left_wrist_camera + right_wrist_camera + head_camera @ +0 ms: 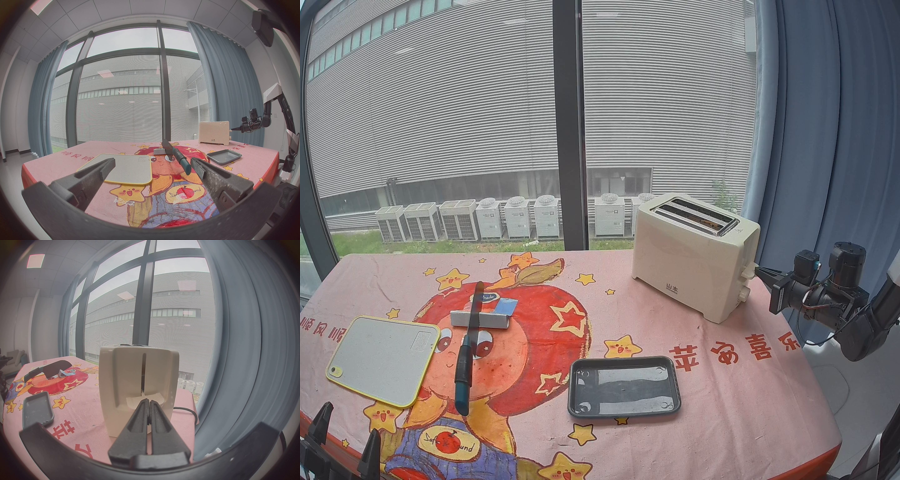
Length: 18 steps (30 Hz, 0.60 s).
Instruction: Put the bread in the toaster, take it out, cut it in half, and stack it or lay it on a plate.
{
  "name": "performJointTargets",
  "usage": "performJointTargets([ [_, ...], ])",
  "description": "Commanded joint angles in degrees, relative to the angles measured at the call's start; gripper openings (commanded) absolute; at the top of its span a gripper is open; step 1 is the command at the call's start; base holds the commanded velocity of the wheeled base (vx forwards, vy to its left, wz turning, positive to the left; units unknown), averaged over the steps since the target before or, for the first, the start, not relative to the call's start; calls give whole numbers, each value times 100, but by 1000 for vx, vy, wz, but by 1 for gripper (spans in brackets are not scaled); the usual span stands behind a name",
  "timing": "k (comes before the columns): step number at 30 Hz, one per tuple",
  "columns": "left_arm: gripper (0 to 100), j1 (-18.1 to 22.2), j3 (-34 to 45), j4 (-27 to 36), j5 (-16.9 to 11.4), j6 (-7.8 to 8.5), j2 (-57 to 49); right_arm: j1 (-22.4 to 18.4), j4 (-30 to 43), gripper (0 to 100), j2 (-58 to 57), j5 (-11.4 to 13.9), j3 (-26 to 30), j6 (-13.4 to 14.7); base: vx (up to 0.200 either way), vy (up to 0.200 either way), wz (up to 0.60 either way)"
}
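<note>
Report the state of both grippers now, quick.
Left gripper: open, holding nothing.
Right gripper: shut, holding nothing, tips at the lever of the toaster.

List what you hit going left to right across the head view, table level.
cutting board → knife → black tray → toaster → right tool

The right pincer (pixel 147 402) is closed, the left pincer (pixel 152 163) spread wide.
</note>
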Motion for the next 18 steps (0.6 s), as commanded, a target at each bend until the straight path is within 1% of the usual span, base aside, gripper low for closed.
performJointTargets([
  [1, 100, 0, 92, 0, -1, 2, -40, 53, -10, 0, 63, -16, -36, 7, 0, 0, 0],
  [18, 100, 0, 92, 0, -1, 2, -40, 97, -37, 0, 142, -34, -1, -2, 0, 0, 0],
])
